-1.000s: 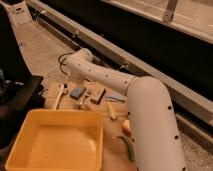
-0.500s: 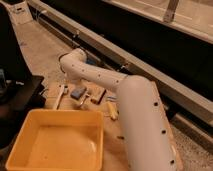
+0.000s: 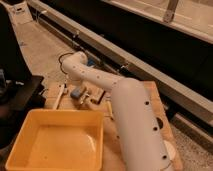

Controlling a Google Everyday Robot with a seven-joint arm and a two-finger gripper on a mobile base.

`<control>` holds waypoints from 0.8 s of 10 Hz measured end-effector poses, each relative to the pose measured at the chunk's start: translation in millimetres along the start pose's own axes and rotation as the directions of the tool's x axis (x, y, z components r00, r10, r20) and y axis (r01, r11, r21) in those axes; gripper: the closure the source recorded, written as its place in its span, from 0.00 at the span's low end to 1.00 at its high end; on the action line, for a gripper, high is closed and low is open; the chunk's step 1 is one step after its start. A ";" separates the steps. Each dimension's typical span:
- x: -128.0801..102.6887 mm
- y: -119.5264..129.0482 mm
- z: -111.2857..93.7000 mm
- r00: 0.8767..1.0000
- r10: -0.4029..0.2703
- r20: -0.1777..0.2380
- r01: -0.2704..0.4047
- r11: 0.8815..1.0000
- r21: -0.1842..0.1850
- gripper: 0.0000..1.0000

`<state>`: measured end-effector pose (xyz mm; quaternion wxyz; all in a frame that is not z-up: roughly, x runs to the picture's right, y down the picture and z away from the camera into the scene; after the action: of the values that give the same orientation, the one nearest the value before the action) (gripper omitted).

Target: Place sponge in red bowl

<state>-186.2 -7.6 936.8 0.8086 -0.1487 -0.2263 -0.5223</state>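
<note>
From where I stand, the single white arm [image 3: 131, 122] fills the lower right, its thickest section rising as a smooth, rounded column with a few small dark dots along its side. It slims as it reaches away up and to the left, then folds sharply at a rounded joint [image 3: 75, 62] at the far end. A thin dark cable [image 3: 63, 56] loops out beside that joint. From the fold the last short link turns downward, and the gripper [image 3: 80, 91] hangs just beneath it, low and pointing down, at the arm's far-left tip.
</note>
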 end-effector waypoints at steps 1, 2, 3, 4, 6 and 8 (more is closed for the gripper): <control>2.3 1.0 8.2 1.000 0.003 0.011 -0.003 1.000 -0.001 0.35; 3.8 1.2 12.3 1.000 0.006 0.018 -0.006 1.000 -0.002 0.35; 5.6 3.5 19.0 1.000 0.009 0.028 -0.009 1.000 -0.008 0.35; 6.5 4.3 25.0 0.999 0.013 0.040 -0.013 1.000 -0.010 0.35; 6.5 8.3 38.9 0.997 0.023 0.069 -0.022 1.000 -0.016 0.35; 5.3 10.5 52.1 0.994 0.033 0.104 -0.031 0.999 -0.018 0.35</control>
<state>-185.7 17.4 984.0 0.8028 -0.1859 -0.2615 -0.5025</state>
